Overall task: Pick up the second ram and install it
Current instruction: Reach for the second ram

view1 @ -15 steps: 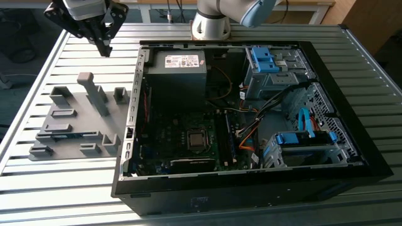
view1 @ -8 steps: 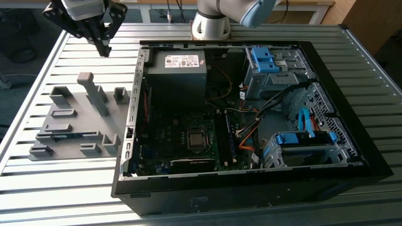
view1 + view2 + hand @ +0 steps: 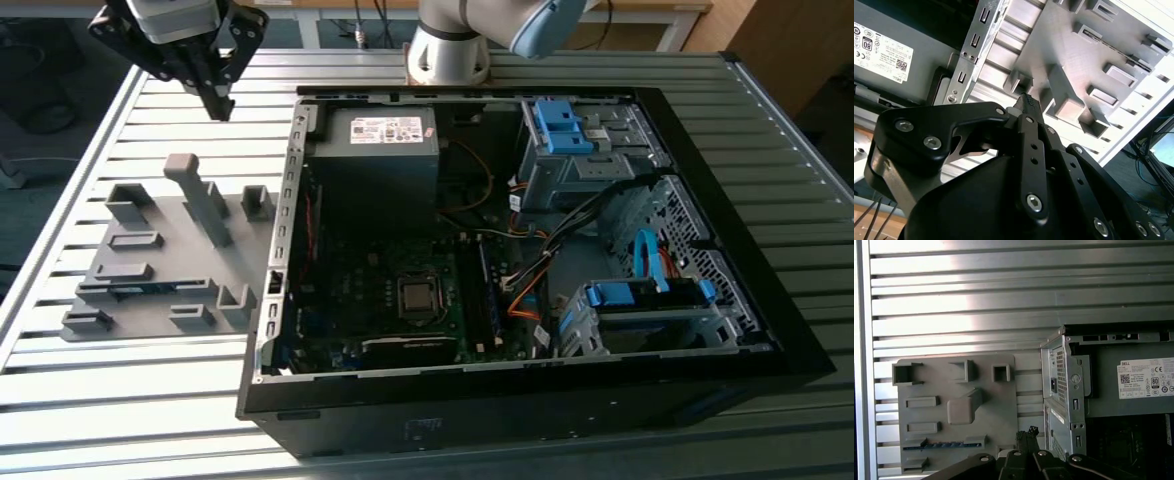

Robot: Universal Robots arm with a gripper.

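Observation:
The second ram (image 3: 144,290) (image 3: 946,445) is a thin blue stick lying in a long slot of the grey holder tray (image 3: 160,215) (image 3: 1004,410), at the tray's near end in the exterior view. My gripper (image 3: 218,108) hangs above the slatted table past the tray's far end, next to the far corner of the open computer case (image 3: 300,110). Its black fingertips (image 3: 1029,432) (image 3: 1026,100) are shut together with nothing between them. The ram is well apart from the gripper.
The open computer case takes up the exterior view's right, with a power supply (image 3: 380,135), motherboard (image 3: 414,290), cables and light-blue drive brackets (image 3: 561,125) inside. A tall grey post (image 3: 200,195) rises from the tray. The arm's base (image 3: 447,55) stands behind the case.

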